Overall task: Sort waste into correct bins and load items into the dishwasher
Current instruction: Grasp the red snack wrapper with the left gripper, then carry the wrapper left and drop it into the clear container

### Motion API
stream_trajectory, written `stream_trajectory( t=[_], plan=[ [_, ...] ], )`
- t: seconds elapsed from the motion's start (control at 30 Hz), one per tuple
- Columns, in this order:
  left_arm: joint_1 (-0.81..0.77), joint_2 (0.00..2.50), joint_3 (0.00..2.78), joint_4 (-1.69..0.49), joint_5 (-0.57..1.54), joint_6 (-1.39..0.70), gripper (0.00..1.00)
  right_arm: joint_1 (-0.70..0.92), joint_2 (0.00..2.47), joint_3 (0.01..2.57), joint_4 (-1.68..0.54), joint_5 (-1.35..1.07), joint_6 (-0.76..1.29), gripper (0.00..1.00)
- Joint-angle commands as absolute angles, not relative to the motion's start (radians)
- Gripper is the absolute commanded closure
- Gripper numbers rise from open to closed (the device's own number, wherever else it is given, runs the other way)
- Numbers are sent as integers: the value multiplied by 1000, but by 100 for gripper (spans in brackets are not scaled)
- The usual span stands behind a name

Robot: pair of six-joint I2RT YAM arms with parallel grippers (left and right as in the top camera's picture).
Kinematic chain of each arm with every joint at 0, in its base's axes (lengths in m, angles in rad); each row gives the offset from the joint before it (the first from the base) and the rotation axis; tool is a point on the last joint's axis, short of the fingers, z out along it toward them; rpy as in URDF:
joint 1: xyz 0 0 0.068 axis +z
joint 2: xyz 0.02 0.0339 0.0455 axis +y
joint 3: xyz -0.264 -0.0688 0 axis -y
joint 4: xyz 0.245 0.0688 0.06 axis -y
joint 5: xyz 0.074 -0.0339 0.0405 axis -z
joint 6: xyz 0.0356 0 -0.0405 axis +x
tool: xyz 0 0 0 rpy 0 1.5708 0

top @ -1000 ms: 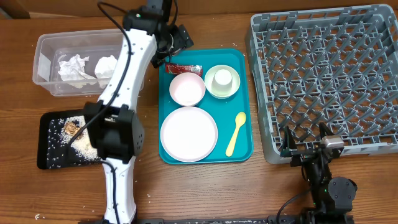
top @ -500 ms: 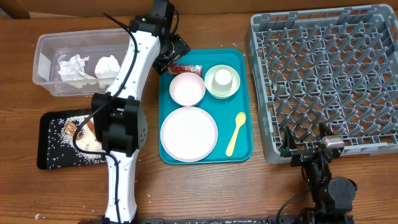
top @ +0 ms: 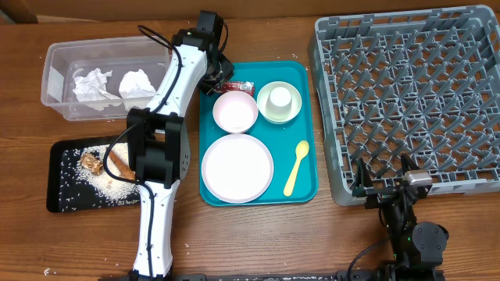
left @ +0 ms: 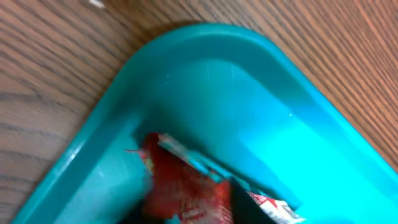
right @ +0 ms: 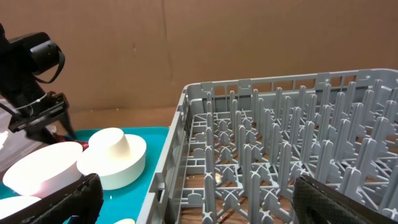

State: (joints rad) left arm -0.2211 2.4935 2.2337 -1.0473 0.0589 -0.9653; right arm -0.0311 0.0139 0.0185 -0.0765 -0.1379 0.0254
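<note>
Overhead: left gripper (top: pixel 216 80) at red wrapper (top: pixel 238 86), teal tray's (top: pixel 305 117) 11 o'clock corner; grip unreadable. Right gripper (right: pixel 199 198) spread.

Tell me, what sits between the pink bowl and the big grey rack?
In the overhead view, the whitish bowl with the small white cup at its middle, then the teal tray's rim.

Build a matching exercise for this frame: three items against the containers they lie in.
Items:
1. napkins
2. rice
3. spoon

Containers:
A. teal tray
B. clear tub
C. black tray

Pairs: 1-B, 2-C, 3-A.
</note>
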Motion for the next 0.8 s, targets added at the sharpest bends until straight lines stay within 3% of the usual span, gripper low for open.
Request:
stream_trajectory(
  t=[0.0,0.03,0.27,0.63,0.77],
  plan=[
    [-216,2493,2245,-1049,4,-950,90,-31,4,8,-72,-128,25,0],
    [-216,2493,2245,-1049,4,-940,96,-31,4,8,-72,-128,25,0],
    [-209,2489,2279,-1056,61,-911,96,-31,4,8,-72,-128,26,0],
    [-188,2420,2583,-1221,64,-817,96,-31,4,8,-72,-128,25,0],
    [-152,2352,2650,-1309,-91,-808,96,-31,4,8,-72,-128,26,0]
  ],
)
